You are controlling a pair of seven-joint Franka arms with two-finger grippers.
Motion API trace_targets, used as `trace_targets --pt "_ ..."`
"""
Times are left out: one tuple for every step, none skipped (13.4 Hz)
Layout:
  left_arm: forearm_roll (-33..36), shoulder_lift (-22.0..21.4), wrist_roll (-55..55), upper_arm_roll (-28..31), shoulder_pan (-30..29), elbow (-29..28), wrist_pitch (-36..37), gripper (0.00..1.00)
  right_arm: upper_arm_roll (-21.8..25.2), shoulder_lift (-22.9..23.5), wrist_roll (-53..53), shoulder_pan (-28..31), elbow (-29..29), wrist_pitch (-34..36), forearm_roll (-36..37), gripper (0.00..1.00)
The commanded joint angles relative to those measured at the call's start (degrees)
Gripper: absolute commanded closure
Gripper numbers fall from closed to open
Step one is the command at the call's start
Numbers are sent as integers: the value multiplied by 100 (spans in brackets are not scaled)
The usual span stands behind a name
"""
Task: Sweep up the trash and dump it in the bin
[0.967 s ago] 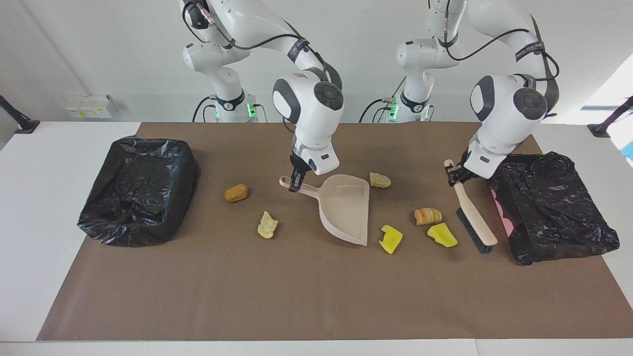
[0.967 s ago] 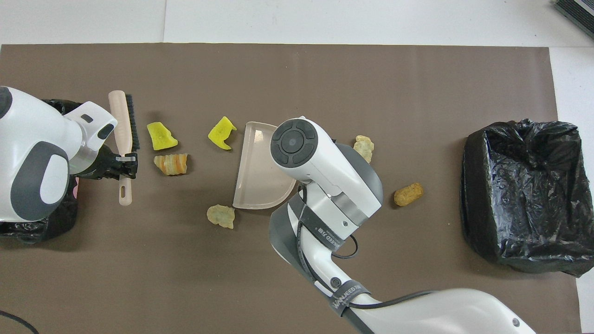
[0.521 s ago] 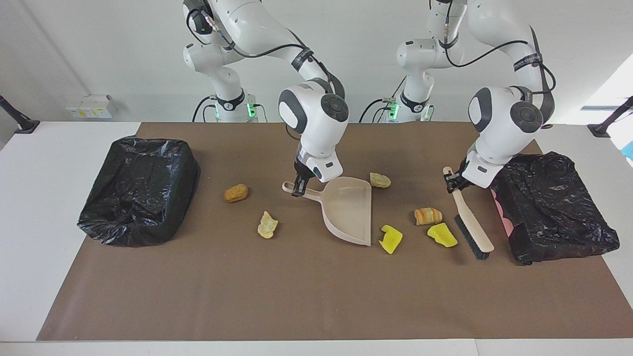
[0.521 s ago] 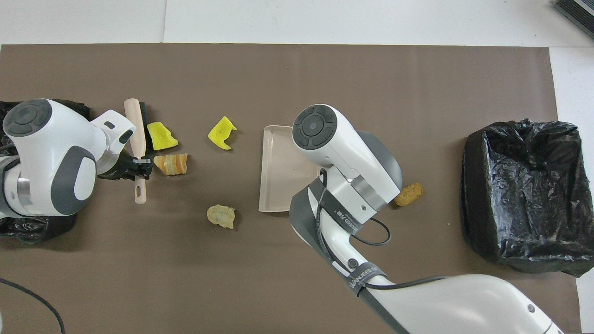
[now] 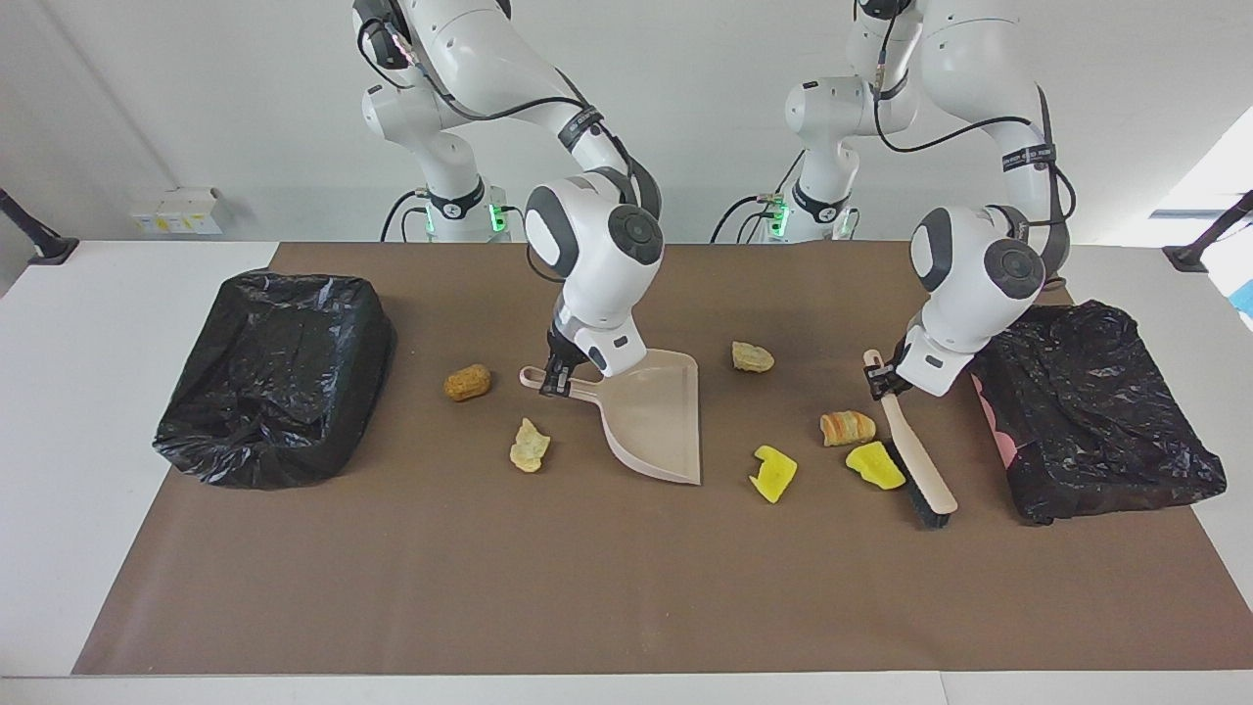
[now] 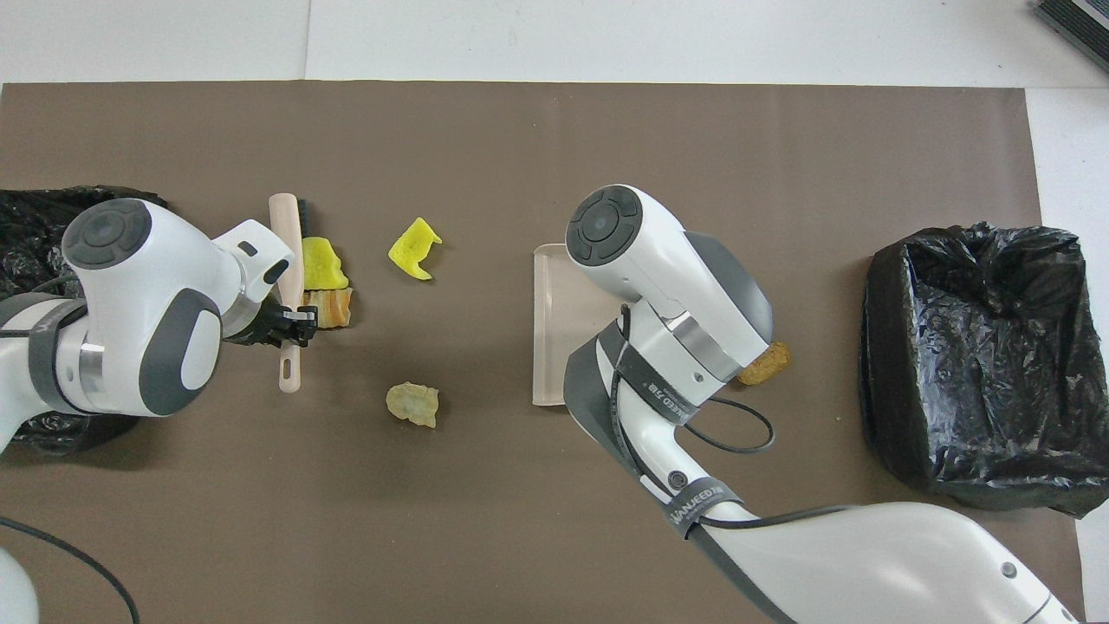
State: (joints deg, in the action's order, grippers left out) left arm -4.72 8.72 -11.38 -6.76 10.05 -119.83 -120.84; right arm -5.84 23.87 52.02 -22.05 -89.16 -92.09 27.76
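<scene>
On the brown mat (image 5: 607, 587) that covers the middle of the tabletop (image 5: 98, 490) the trash lies scattered: a yellow sponge chunk (image 5: 874, 466) and a striped orange lump (image 5: 847, 428) sit side by side toward my left arm's end, the chunk touching the bristles of the brush (image 5: 915, 460), with a second yellow chunk (image 5: 773, 473) a little farther toward the middle. A pale tan lump (image 5: 752, 357) rests nearer to me than these. Toward my right arm's end sit a brown lump (image 5: 467, 382) and a pale crumbly lump (image 5: 530, 446), both beside the dustpan (image 5: 658, 416). My left fingers (image 5: 878, 377) are clamped tight on the brush's handle, and the brush slants down to the mat with its bristles against that first yellow chunk. My right fingers (image 5: 556, 377) are closed on the dustpan's handle, the pan's open mouth turned toward the yellow scraps and my left arm. One black-lined bin (image 5: 279, 377) stands at my right arm's end of the mat, another black-lined bin (image 5: 1101, 421) at my left arm's end, just beside the brush.
</scene>
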Motion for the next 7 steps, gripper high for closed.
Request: trace_targets --pt "-187 -196 -119 78 435 -234 -124 100 -57 -41 -34 -71 144 86 -287 100" --pt "-187 -204 -110 70 540 -234 -124 100 -57 -23 -121 -158 162 8 -393 100" --pt "-187 -213 -93 70 628 -208 -63 100 -57 -14 -314 -254 171 -71 -490 100" --pt "-187 -204 -58 70 664 -147 7 100 -57 29 -490 -351 136 -133 -491 100" --pt "-187 -204 -32 78 664 -85 68 100 -57 64 -596 -448 110 -221 -500 100" --pt "-178 -222 -31 87 647 -6 113 100 -57 117 -606 -466 101 -309 -500 100" --pt "-170 -248 -31 105 595 108 200 100 -57 170 -606 -484 109 -370 -508 100"
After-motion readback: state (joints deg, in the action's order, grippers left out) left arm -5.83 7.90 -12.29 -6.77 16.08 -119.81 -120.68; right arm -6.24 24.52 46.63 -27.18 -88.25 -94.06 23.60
